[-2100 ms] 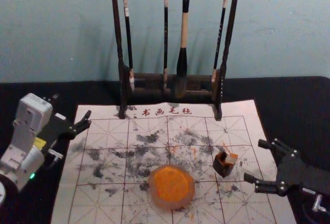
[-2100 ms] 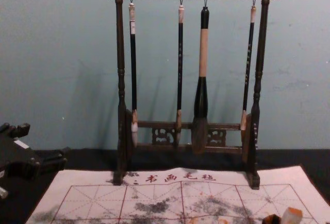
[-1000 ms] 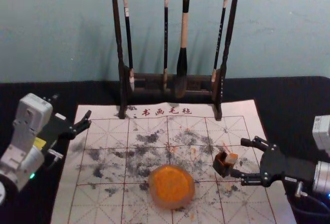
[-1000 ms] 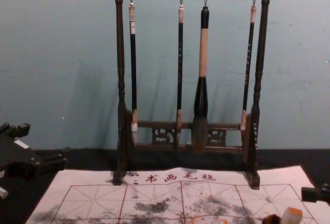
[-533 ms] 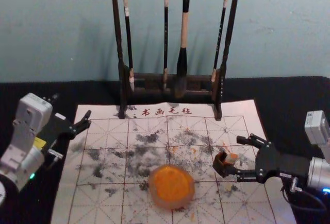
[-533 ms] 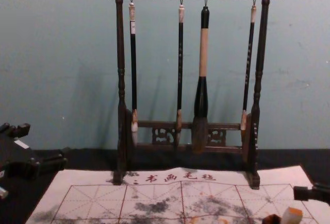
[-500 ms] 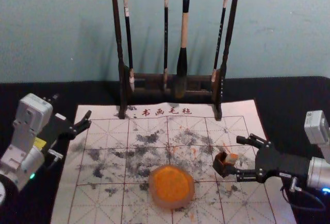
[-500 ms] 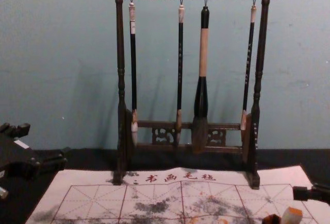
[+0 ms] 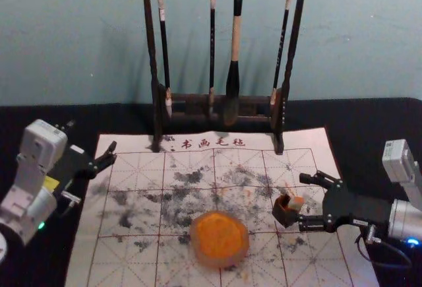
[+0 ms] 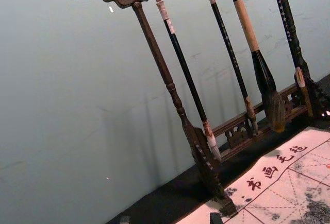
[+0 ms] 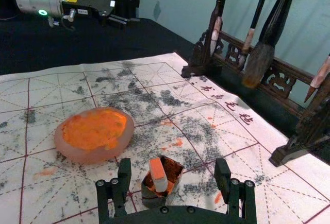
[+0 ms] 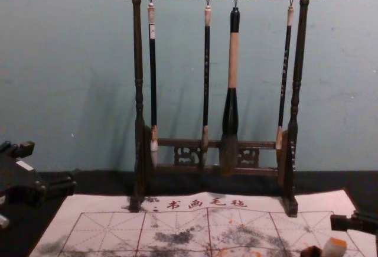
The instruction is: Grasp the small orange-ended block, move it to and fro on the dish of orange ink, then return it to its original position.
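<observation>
My right gripper (image 9: 302, 201) stands open at the right of the mat, just right of a small dark box (image 9: 282, 213). The pale block (image 9: 295, 203) leans in that box. In the right wrist view the orange-ended block (image 11: 158, 174) rises from the box (image 11: 175, 170), between the open fingers of my right gripper (image 11: 173, 172), untouched. A round dish of orange ink (image 9: 219, 239) lies left of the box; the dish (image 11: 95, 134) shows there too. My left gripper (image 9: 113, 154) stays parked open at the left.
A dark wooden rack (image 9: 218, 99) with several hanging brushes stands at the mat's back edge. Ink-stained felt (image 9: 132, 201) with a printed grid lies under the dish and box. Beyond it spreads a black cloth (image 9: 382, 122).
My right gripper has moved in leftward from the right, up to the box. The left arm, dish, box and block have stayed where they were.
</observation>
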